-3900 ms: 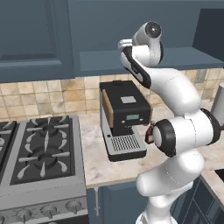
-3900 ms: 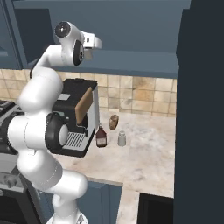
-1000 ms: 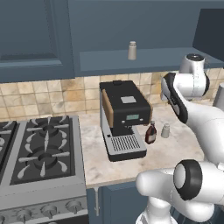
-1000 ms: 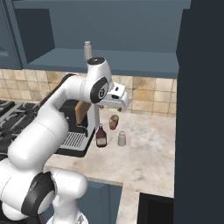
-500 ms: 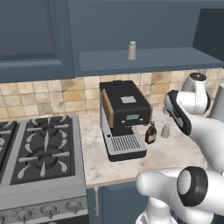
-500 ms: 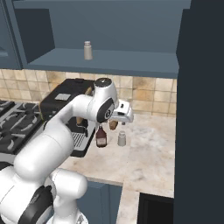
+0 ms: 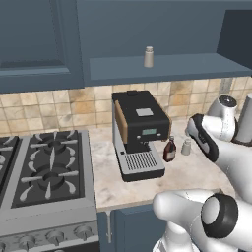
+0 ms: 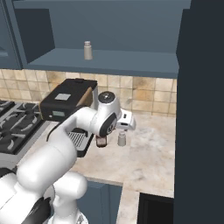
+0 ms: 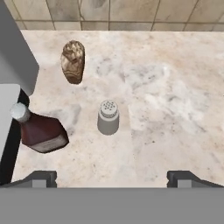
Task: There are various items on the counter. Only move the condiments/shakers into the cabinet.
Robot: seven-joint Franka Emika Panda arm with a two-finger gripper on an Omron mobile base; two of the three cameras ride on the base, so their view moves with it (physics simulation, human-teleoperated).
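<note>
One pale shaker (image 7: pixel 148 56) (image 8: pixel 88 50) stands on the shelf floor of the open cabinet (image 7: pixel 167 67) (image 8: pixel 113 60). A second pale shaker (image 9: pixel 108 117) (image 7: pixel 186 146) (image 8: pixel 122 138) stands upright on the beige counter (image 9: pixel 175 96) (image 8: pixel 148 153). The dark brown-red bottle (image 9: pixel 39 131) (image 7: pixel 170 150) (image 8: pixel 101 141) stands beside it, against the coffee machine. My gripper (image 9: pixel 113 178) (image 8: pixel 127 124) hangs open above the counter shaker, a little to its near side. Its fingertips (image 9: pixel 43 178) are spread wide, and nothing is between them.
The black-and-silver coffee machine (image 7: pixel 140 130) (image 8: pixel 65 105) stands left of the bottle. A mottled brown-grey cylinder (image 9: pixel 73 61) stands behind the shaker, near the tiled wall. The stove (image 7: pixel 44 172) lies further left. A tall dark panel (image 8: pixel 201 109) borders the counter on the right.
The arm has swung down from shelf height to just above the counter, towards the counter shaker. The gripper stays open. The shelf shaker, bottle and counter shaker have not moved.
</note>
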